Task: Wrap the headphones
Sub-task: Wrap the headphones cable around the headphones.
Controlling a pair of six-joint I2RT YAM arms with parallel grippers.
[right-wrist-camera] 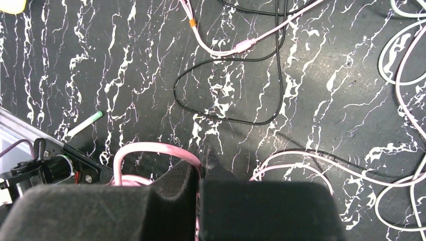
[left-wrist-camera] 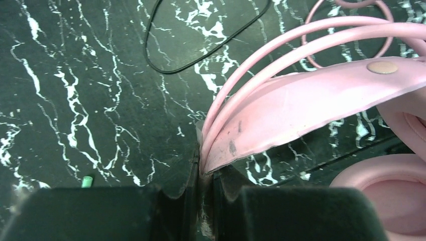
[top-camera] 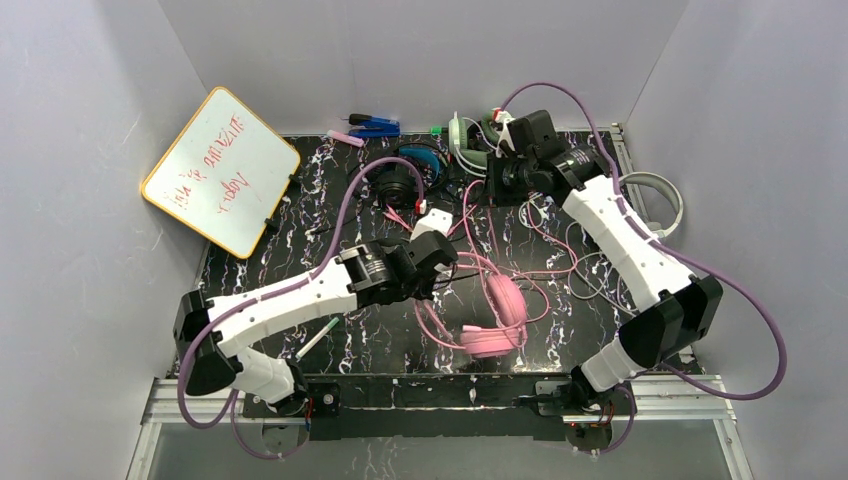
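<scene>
The pink headphones (top-camera: 497, 318) hang from my left gripper over the front middle of the marble table, their cord looping around them. My left gripper (top-camera: 452, 268) is shut on the end of the pink headband (left-wrist-camera: 311, 100); in the left wrist view the band enters between the closed fingers (left-wrist-camera: 206, 170), with a pink ear cup (left-wrist-camera: 387, 191) at the right. My right gripper (top-camera: 500, 150) is raised at the back and shut on the pink cord (right-wrist-camera: 150, 148), which arches out of its jaws (right-wrist-camera: 198, 170). Black-and-blue headphones (top-camera: 405, 178) sit at the back centre.
A whiteboard (top-camera: 222, 170) leans at the back left, with a blue stapler (top-camera: 375, 125) by the rear wall. A green-tipped pen (top-camera: 315, 338) lies near the front left. A black cord (right-wrist-camera: 226, 115) and white cords (right-wrist-camera: 397, 65) sprawl over the mat. A white band (top-camera: 660, 195) lies at the right edge.
</scene>
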